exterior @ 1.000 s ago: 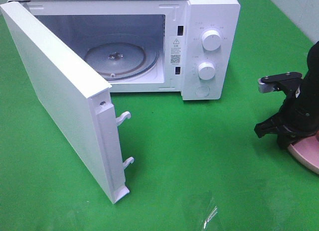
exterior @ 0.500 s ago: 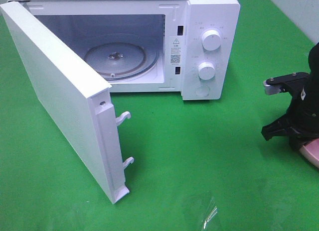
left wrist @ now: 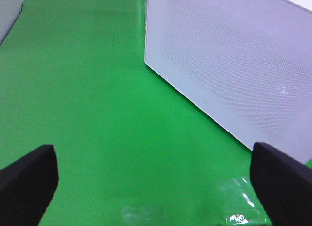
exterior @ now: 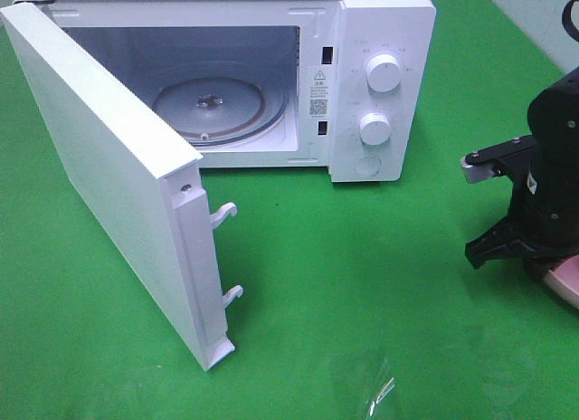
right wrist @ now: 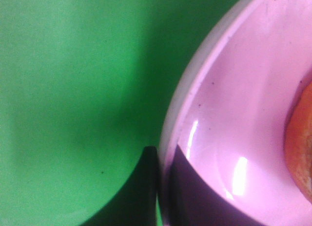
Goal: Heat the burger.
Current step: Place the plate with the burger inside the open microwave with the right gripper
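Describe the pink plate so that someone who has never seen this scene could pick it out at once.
From the white microwave standing open on the green cloth, look toward the right edge, to the black right gripper. At its fingertips lies the pink plate, its rim pinched by that gripper. Nothing else is pink, and it carries the golden-brown burger.

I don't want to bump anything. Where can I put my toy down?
The green cloth between the white microwave's open door and the black right gripper is bare, as is the round glass turntable. Crowded at the right edge: that gripper pinches the pink round plate bearing the burger.
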Robot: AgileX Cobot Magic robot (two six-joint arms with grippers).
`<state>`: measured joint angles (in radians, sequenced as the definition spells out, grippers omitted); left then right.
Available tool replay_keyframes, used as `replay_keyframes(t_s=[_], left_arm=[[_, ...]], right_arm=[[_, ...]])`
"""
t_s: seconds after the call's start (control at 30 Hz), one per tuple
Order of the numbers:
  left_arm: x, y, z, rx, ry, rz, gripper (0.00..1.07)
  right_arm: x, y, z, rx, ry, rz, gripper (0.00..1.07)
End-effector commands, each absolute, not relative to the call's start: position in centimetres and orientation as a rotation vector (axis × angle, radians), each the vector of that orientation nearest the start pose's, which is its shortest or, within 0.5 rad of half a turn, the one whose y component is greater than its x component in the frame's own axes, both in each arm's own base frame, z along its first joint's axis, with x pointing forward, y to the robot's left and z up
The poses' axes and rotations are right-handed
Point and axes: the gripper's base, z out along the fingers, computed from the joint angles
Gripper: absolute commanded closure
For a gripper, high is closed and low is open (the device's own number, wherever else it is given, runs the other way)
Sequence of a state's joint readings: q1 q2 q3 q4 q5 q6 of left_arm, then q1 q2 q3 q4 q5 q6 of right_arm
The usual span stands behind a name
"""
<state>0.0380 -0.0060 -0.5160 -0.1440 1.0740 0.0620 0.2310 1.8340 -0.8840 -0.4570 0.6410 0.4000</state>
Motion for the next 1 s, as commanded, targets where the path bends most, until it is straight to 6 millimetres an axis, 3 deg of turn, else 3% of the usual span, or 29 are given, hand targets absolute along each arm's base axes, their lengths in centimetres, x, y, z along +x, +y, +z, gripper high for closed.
replay_keyframes(t_s=[0.03,0.13,0.8,0.93,1.0], left_arm=[[-1.1,-1.3,28.1,0.027,2.01,-0.117,0.06],[-1.1,-1.3,28.1,0.027,2.01,-0.117,0.06],[-1.1,-1.3,28.1,0.027,2.01,-0.117,0.06],[-1.1,-1.3,28.1,0.027,2.01,-0.117,0.06],[-1.1,-1.3,28.1,0.027,2.01,-0.117,0.06]], right_arm=[[29.3,4.9,13.1,-0.336,2.942,-0.442,1.07],[29.3,5.0,13.3,-0.337,2.934,-0.442,1.07],[23.4,5.8,15.2,-0.419,2.878,-0.455,1.07],[23.1,5.8,15.3,-0.425,2.876,-0.455,1.07],[21.9,6.2,15.7,-0.448,2.876,-0.472,1.07]])
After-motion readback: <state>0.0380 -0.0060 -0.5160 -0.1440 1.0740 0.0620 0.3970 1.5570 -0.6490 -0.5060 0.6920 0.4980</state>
